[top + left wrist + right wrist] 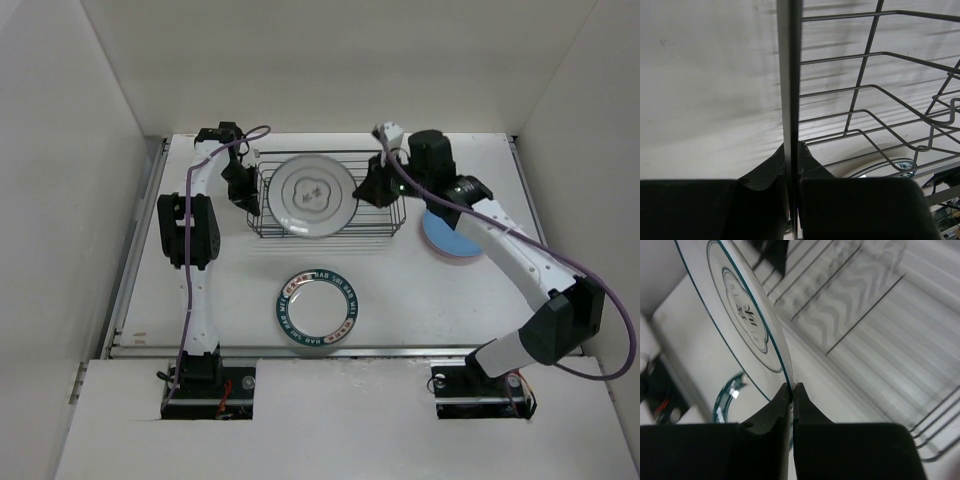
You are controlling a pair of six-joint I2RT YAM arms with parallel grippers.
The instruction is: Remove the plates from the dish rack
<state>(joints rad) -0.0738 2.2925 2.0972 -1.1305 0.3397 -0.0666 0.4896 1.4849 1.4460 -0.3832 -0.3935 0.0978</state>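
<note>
Left gripper: clamping the end wire of the dish rack, likely bracing it against sliding.
Right gripper: pinching the rim of the grey-white plate, which is lifted out and held in the air above the rack.
Already unloaded: green-rimmed plate lying on the table; blue plate sitting right of the rack.

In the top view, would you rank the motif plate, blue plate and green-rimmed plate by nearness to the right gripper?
1. Motif plate, held by the right gripper.
2. Blue plate, right of the dish rack.
3. Green-rimmed plate, front centre.
</note>
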